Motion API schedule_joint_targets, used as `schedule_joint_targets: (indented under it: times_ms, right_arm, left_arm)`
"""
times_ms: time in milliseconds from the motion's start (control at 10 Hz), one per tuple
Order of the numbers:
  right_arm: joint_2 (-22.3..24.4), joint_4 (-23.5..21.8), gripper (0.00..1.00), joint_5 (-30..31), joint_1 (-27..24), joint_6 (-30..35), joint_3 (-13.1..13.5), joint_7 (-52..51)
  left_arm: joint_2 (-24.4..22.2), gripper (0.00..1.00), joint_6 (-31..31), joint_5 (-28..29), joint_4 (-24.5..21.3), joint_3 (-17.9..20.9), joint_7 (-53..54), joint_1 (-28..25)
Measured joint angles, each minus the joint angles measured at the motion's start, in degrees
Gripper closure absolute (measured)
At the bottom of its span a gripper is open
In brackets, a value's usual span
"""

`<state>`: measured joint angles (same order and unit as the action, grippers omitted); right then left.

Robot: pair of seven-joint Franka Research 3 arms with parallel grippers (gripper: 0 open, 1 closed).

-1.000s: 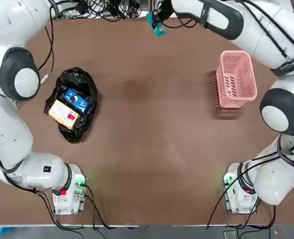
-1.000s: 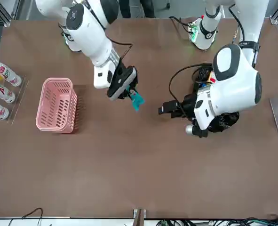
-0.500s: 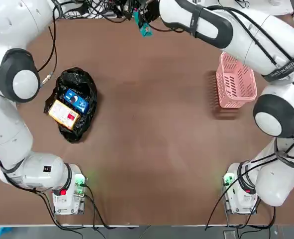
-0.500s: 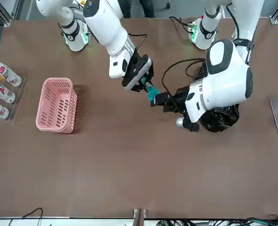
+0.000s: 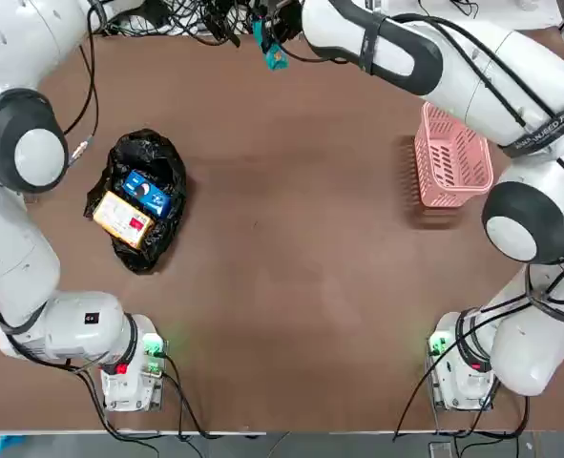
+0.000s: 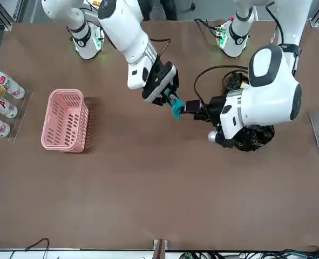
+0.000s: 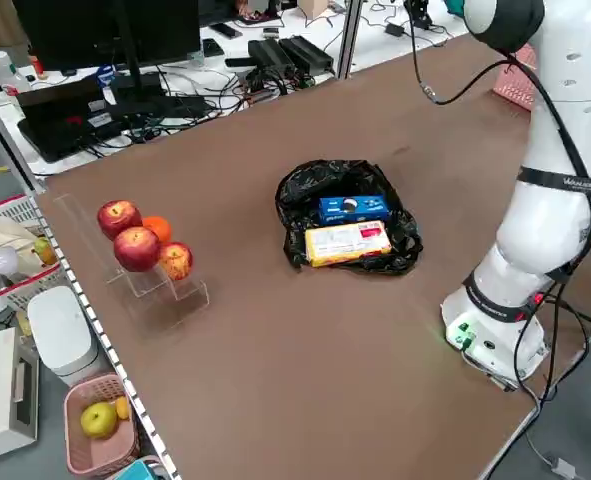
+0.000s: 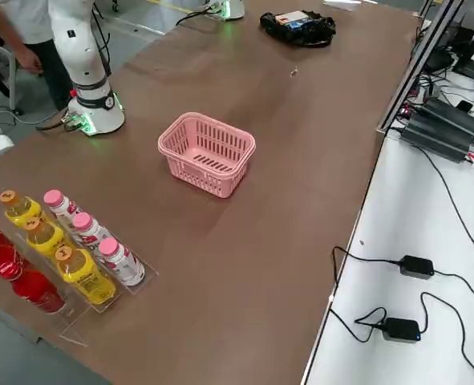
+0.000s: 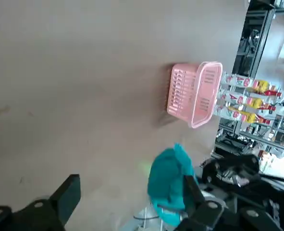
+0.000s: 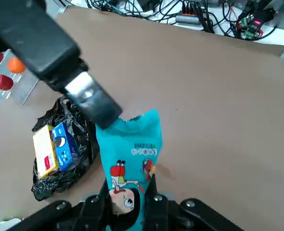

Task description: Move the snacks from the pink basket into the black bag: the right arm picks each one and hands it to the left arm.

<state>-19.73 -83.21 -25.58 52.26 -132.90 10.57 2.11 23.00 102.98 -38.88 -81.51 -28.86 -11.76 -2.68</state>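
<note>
My right gripper [image 6: 169,100] is shut on the small teal snack [image 6: 175,106], held in the air over the far middle of the table. My left gripper [image 6: 189,106] faces it with the jaws open. In the left wrist view the teal snack [image 9: 169,182] sits between the fingers [image 9: 67,193], close to one of them. In the right wrist view a left finger [image 10: 91,102] touches the top of the teal snack [image 10: 130,154]. The black bag [image 5: 140,202] lies on the left with the blue snack [image 5: 144,191] and the yellow snack [image 5: 122,218] in it. The pink basket [image 5: 451,153] stands on the right.
A rack of bottles [image 8: 68,249] stands beside the table's right end, beyond the pink basket [image 8: 207,152]. Round fruits [image 7: 140,245] sit on a clear stand at the left end. Cables [image 5: 196,14] crowd the far edge. The left arm's body partly hides the black bag [image 6: 253,137].
The right gripper carried the teal snack leftward from near the basket, and the left gripper swung in from beside the bag to meet it, so its fingers now flank the packet.
</note>
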Motion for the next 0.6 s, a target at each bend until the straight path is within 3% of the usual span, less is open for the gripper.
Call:
schedule_joint_targets:
  times_ms: [300, 600]
  right_arm:
    - [-0.05, 0.07, 0.70, -0.01, 0.00, -0.10, 0.05, 0.07]
    - [-0.11, 0.07, 0.70, -0.02, 0.00, -0.31, 0.05, 0.15]
  left_arm:
    - [-0.51, 0.06, -0.46, -0.13, 0.03, -3.69, -0.16, -3.17]
    - [-0.58, 0.06, 1.95, -1.31, 0.03, -4.01, -0.22, -2.92]
